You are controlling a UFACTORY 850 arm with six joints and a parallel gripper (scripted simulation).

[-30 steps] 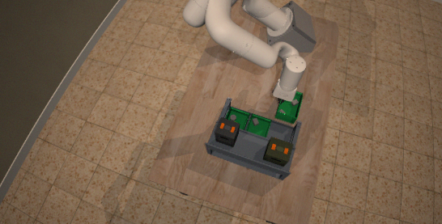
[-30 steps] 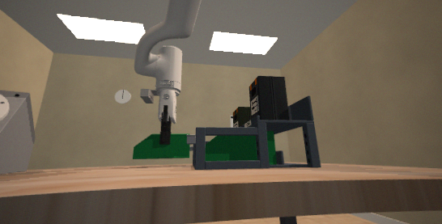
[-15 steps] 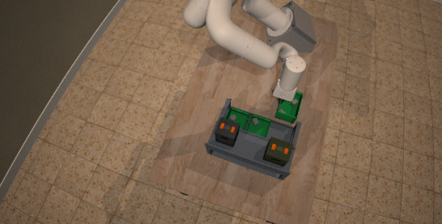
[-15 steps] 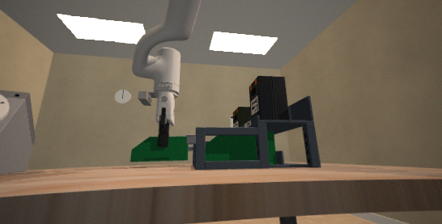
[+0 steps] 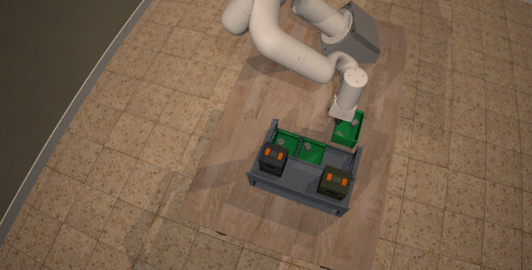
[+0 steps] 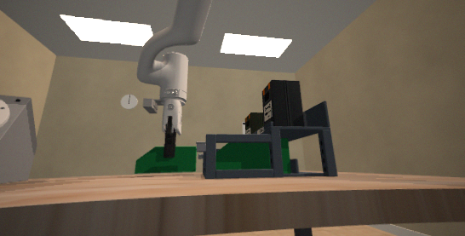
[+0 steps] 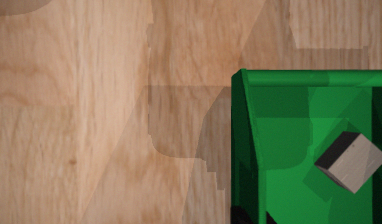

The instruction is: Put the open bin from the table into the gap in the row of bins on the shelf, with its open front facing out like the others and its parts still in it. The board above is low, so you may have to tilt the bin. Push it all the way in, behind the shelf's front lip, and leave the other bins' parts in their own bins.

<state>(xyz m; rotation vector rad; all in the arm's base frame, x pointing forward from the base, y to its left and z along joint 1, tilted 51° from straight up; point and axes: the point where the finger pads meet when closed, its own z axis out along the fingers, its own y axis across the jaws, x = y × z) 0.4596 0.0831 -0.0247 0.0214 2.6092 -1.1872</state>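
The open green bin [image 5: 348, 131] is just behind the right end of the grey shelf [image 5: 304, 174], with a grey block part [image 5: 355, 122] inside it. My gripper [image 5: 338, 123] points straight down and is shut on the bin's left side wall. In the wrist view the dark fingertips [image 7: 250, 218] straddle that wall of the bin [image 7: 318, 150], and the part [image 7: 350, 161] lies on its floor. In the side view the gripper [image 6: 170, 150] holds the bin [image 6: 168, 161] level, close to the table top. Two green bins [image 5: 287, 141] [image 5: 312, 150] fill the left and middle shelf slots; the right slot [image 5: 341, 157] is a gap.
Two dark boxes with orange tabs [image 5: 273, 157] [image 5: 334, 181] stand on the shelf's top board. The shelf [image 6: 270, 151] has a low top board and a front lip. The grey robot base [image 5: 358, 28] is at the far end of the wooden table.
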